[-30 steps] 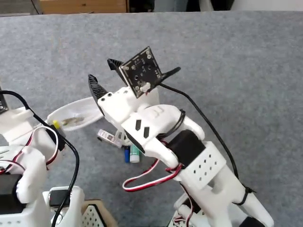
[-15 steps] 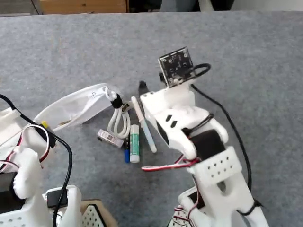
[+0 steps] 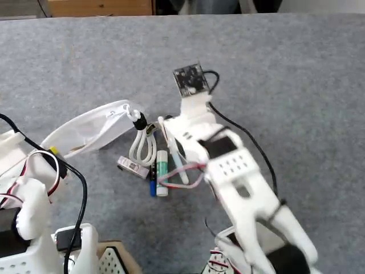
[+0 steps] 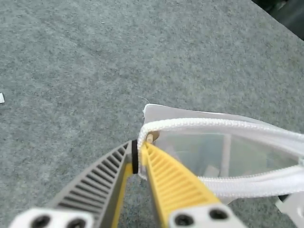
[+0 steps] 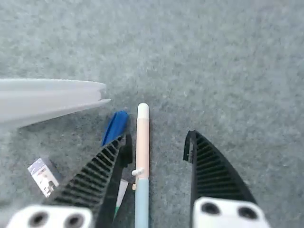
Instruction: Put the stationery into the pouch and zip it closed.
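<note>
Now the right pincer hangs open above the table, the pen lying between its jaws; the left pincer clamps a corner of the pouch.

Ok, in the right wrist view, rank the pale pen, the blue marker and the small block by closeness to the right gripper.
1. Pale pen, between the right gripper fingers.
2. Blue marker, just outside one finger.
3. Small block, well beyond that finger.

Grey felt tabletop spans the frame; wooden edge at upper left; brown corner at bottom left.
</note>
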You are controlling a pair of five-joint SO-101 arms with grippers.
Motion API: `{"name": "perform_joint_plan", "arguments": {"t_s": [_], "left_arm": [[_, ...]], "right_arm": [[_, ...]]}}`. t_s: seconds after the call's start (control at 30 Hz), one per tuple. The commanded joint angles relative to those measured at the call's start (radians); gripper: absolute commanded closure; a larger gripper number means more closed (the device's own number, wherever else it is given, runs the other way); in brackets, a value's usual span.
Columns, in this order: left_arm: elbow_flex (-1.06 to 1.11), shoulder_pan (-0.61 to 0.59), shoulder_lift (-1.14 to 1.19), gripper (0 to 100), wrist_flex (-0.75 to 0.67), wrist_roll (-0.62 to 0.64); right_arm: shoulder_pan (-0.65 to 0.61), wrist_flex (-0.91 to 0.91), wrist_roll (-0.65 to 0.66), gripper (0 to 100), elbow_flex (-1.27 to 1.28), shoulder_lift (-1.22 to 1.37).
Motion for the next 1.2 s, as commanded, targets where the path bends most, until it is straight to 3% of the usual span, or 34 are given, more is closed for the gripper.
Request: {"name": "perform_joint_plan", "arguments": {"t_s": [0.0, 0.73, 0.97, 1.03, 1.17], "left_arm": [[-0.005, -0.019, 0.012, 97, 0.005, 0.008], [-0.007, -0.021, 0.006, 97, 0.005, 0.008], [-0.007, -0.021, 0.003, 97, 0.005, 0.008], [-0.007, -0.021, 0.003, 97, 0.005, 0.008], [-0.007, -0.021, 0.003, 97, 0.005, 0.008]], "right_arm": [[-0.021, -0.023, -0.032, 80.4, -0.125, 0.148], [-0.057, -0.021, -0.032, 80.4, -0.43, 0.684], [-0.052, 0.147, -0.032, 80.5, -0.61, 0.825], [-0.052, 0.199, -0.032, 82.9, -0.665, 0.86], [-0.052, 0.242, -0.025, 98.3, -0.742, 0.906]]}}
